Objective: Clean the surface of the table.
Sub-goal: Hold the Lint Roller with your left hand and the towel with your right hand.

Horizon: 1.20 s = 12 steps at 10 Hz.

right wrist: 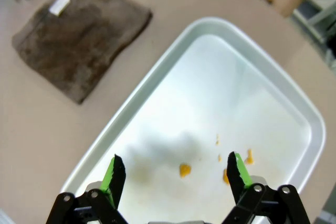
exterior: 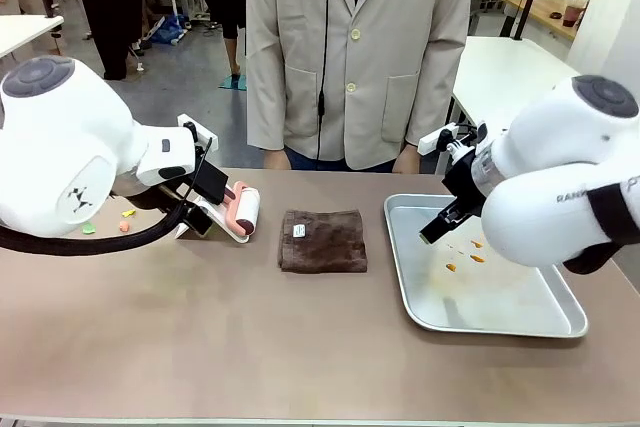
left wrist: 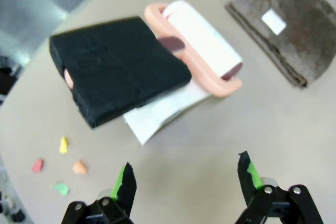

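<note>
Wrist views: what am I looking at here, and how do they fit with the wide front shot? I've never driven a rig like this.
The front shot looks across the table from between two white robot arms. A person stands at the far side. Each wrist view comes from a camera on one arm's wrist, looking along that arm's two-fingered tool.

The left tool hangs open above a pink lint roller with a black block around its handle, and a few coloured scraps.

The right tool hangs open above a metal tray with orange crumbs in it.

A brown cloth lies between roller and tray. Neither tool holds anything.
</note>
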Tool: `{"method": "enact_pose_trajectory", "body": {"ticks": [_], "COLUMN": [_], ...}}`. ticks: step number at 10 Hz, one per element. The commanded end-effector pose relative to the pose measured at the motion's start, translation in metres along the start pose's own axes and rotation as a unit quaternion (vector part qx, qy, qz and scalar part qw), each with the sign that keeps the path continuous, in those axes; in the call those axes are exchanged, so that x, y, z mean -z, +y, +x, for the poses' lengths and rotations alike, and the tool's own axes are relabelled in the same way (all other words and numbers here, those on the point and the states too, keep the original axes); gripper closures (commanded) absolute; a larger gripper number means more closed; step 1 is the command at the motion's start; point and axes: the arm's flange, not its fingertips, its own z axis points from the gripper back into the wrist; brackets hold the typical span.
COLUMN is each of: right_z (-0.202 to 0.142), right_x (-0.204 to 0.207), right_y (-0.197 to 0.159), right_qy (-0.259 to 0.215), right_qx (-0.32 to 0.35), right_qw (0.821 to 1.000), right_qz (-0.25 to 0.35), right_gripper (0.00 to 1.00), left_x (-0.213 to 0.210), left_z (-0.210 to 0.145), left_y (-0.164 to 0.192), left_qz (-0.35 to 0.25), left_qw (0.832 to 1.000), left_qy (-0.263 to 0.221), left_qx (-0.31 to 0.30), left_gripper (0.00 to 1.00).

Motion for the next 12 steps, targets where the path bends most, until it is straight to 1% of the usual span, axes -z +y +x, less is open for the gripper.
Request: {"method": "enact_pose_trajectory", "body": {"ticks": [1, 2, 3, 4, 5, 6, 7, 8, 9, 10, 11, 12], "right_z": [0.004, 0.002, -0.003, -0.013, -0.028, -0.054, -0.082, -0.109, -0.134, -0.151, -0.17, -0.182], "right_x": [-0.046, -0.068, -0.089, -0.106, -0.122, -0.139, -0.152, -0.161, -0.165, -0.165, -0.158, -0.151], "right_y": [-0.01, -0.013, -0.018, -0.028, -0.039, -0.055, -0.069, -0.087, -0.108, -0.125, -0.153, -0.168], "right_qy": [0.043, 0.048, 0.047, 0.045, 0.031, -0.006, -0.043, -0.073, -0.093, -0.103, -0.107, -0.125], "right_qx": [0.037, 0.094, 0.157, 0.194, 0.23, 0.258, 0.278, 0.305, 0.332, 0.353, 0.387, 0.397], "right_qw": [0.997, 0.993, 0.983, 0.971, 0.955, 0.932, 0.913, 0.893, 0.873, 0.859, 0.833, 0.815], "right_qz": [0.045, 0.059, 0.083, 0.13, 0.187, 0.254, 0.297, 0.323, 0.343, 0.356, 0.381, 0.403], "right_gripper": [0.0, 0.0, 0.0, 0.0, 0.0, 0.0, 0.0, 0.0, 0.0, 0.0, 0.0, 0.0], "left_x": [-0.043, -0.064, -0.083, -0.101, -0.123, -0.137, -0.148, -0.156, -0.164, -0.169, -0.167, -0.16], "left_z": [-0.008, -0.013, -0.017, -0.026, -0.038, -0.05, -0.07, -0.085, -0.104, -0.123, -0.141, -0.158], "left_y": [0.008, 0.01, 0.019, 0.03, 0.052, 0.073, 0.105, 0.122, 0.142, 0.162, 0.176, 0.187], "left_qz": [-0.02, -0.044, -0.074, -0.09, -0.13, -0.181, -0.236, -0.291, -0.334, -0.356, -0.375, -0.4], "left_qw": [0.999, 0.998, 0.993, 0.991, 0.984, 0.974, 0.954, 0.936, 0.915, 0.897, 0.881, 0.858], "left_qy": [0.022, 0.021, 0.022, -0.005, -0.034, -0.064, -0.098, -0.13, -0.166, -0.196, -0.217, -0.238], "left_qx": [-0.016, -0.048, -0.084, -0.098, -0.118, -0.122, -0.154, -0.146, -0.152, -0.171, -0.192, -0.217], "left_gripper": [0.0, 0.0, 0.0, 0.0, 0.0, 0.0, 0.0, 0.0, 0.0, 0.0, 0.0, 0.0]}}
